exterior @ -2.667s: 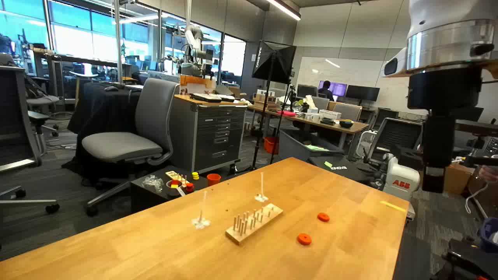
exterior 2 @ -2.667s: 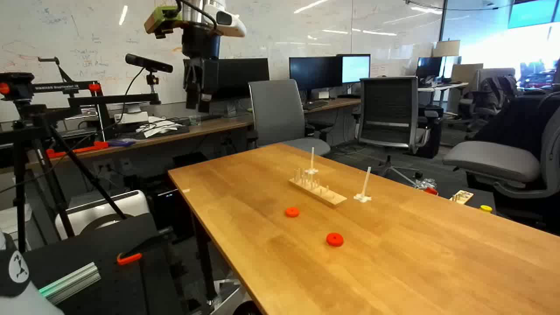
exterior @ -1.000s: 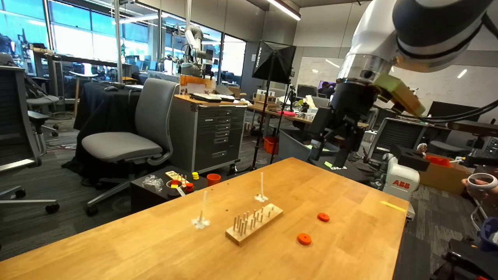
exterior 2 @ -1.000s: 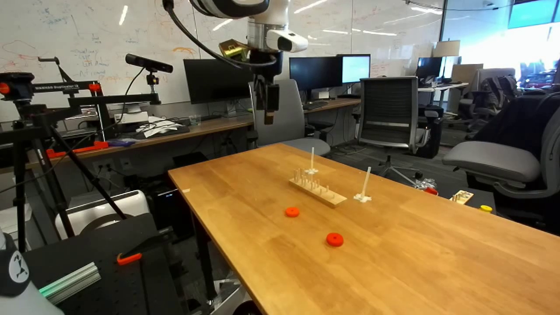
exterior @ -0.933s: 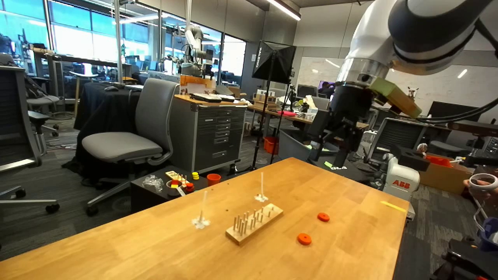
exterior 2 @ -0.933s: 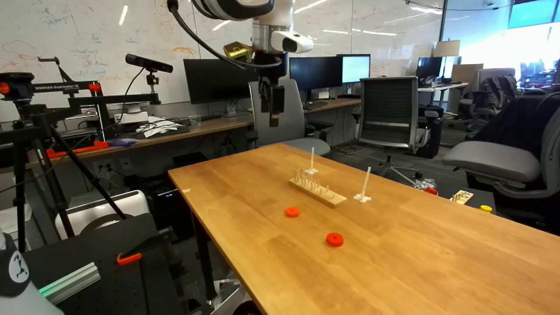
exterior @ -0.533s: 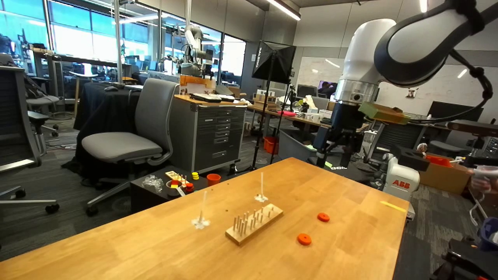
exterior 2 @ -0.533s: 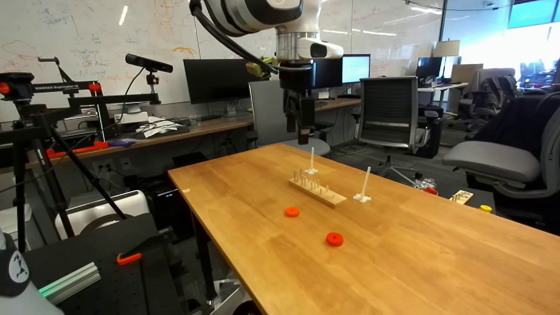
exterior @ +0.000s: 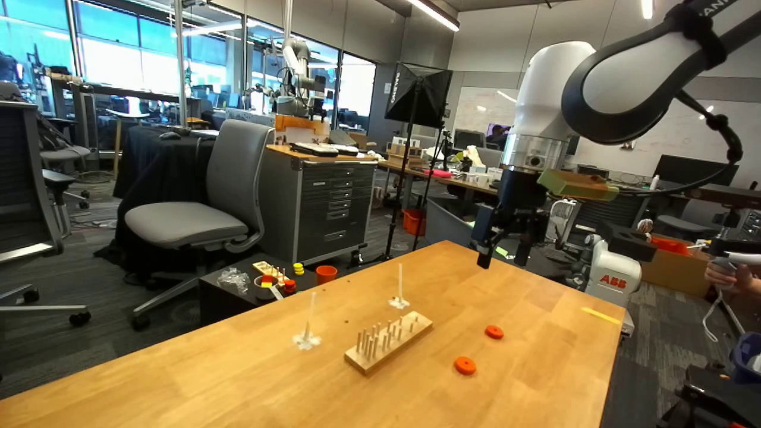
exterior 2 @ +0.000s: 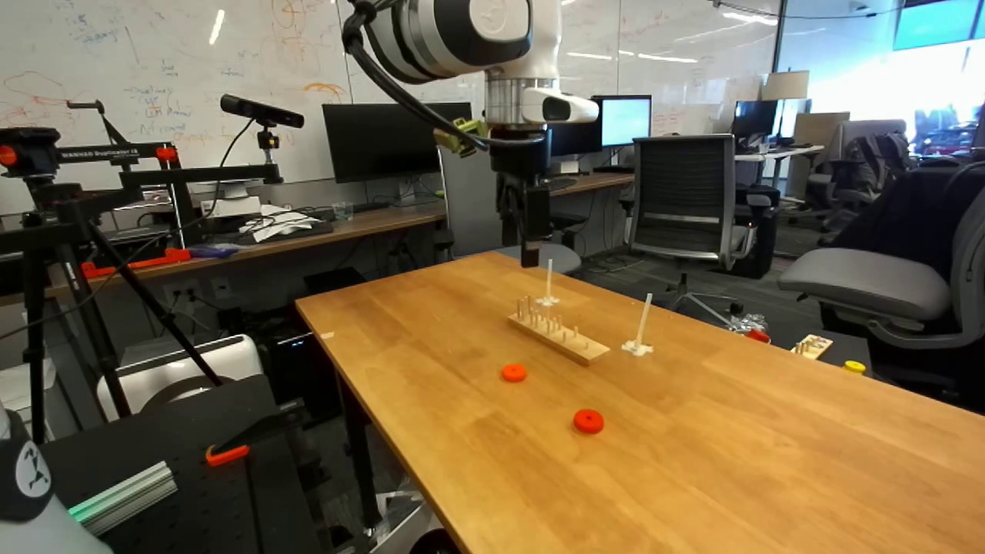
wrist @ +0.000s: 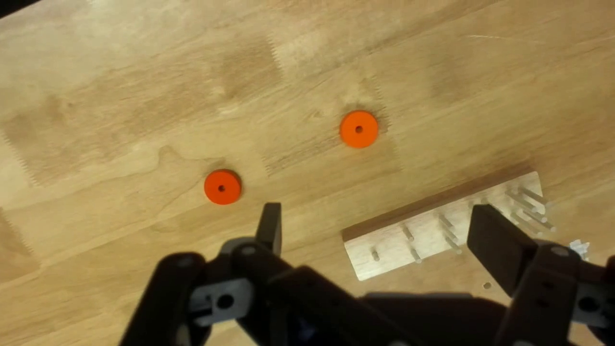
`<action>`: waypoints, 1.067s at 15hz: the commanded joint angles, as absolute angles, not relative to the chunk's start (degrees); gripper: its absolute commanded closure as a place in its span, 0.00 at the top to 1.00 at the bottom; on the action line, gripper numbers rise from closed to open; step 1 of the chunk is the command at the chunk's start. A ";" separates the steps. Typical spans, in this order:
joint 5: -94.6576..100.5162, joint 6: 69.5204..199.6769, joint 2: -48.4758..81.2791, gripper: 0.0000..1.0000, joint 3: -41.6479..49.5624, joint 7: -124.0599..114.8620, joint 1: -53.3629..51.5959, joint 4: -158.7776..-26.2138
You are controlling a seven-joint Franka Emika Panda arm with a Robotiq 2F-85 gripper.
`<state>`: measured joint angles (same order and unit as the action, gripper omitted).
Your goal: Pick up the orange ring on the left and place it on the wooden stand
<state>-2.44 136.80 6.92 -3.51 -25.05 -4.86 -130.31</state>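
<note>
The orange ring (exterior 2: 514,373) lies flat on the wooden table (exterior 2: 754,446), its round face and small centre hole turned up. It is the left of 2 rings in both exterior views and the right of the 2 in the wrist view. In an exterior view it lies between the wooden stand (exterior: 389,343) and the table's right edge; its twin (exterior: 494,332) is near it, apart, closer to the far edge.

The stand lies flat, its pegs (wrist: 408,233) pointing up. Its long axis runs roughly parallel to the table's 2 side edges: in that exterior view the sparsely pegged end points toward the far edge, the crowded end back toward the near side. Between the stand and the left edge rise 2 thin pale sticks (exterior: 401,285), well apart.

The arm (exterior: 538,98) enters that view from the upper right, bends at a rounded joint and drops nearly straight down. The gripper (exterior: 503,260) hangs above the table, fingers (exterior: 484,259) pointing down, seen right of the far corner. In an exterior view the fingertips (exterior 2: 530,256) also show just right of the far corner.

In the wrist view the fingers are spread wide and hold nothing; the table and part of the stand show through the gap.
</note>
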 commanded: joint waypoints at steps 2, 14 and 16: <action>-1.25 138.86 12.92 1.00 -3.41 -28.88 -7.15 -126.83; 0.22 142.44 26.97 1.00 1.45 -33.76 -11.39 -117.34; -0.02 141.97 29.11 1.00 2.21 -33.79 -11.47 -115.84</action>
<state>-1.23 143.15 25.50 0.31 -31.89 -10.18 -119.81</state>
